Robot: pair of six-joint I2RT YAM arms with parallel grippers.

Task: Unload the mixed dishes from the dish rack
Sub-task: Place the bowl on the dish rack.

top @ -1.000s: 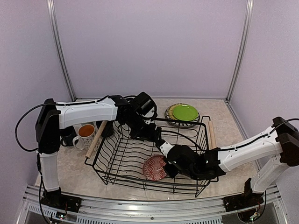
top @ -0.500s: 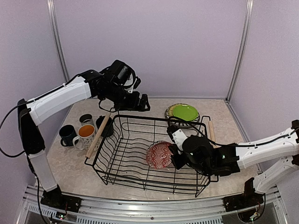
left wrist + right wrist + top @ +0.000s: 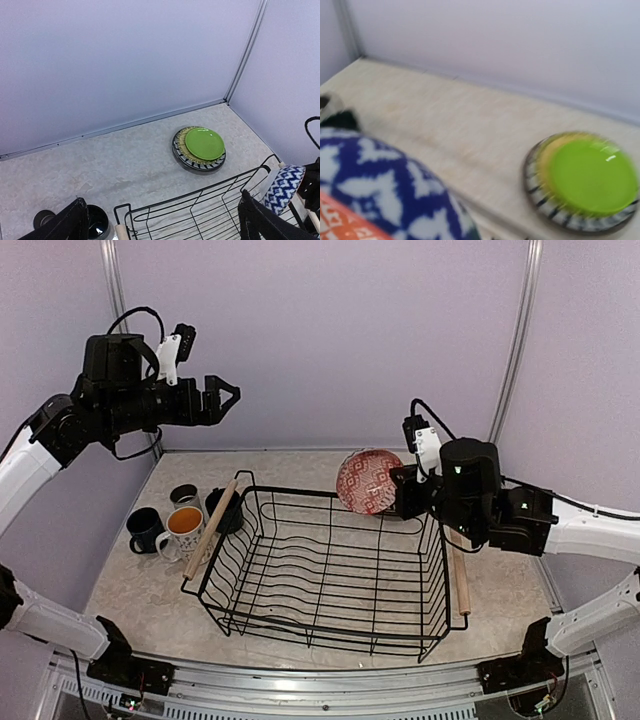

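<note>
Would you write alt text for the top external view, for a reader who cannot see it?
The right gripper holds a red-patterned bowl up over the far right corner of a black wire dish rack. The left gripper hangs open, high at left; mugs stand beside the rack's left side.

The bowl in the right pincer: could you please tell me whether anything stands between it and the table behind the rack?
Nothing visible does: the bowl is held above the dish rack's far rim; only the plate stack lies on the table beyond.
</note>
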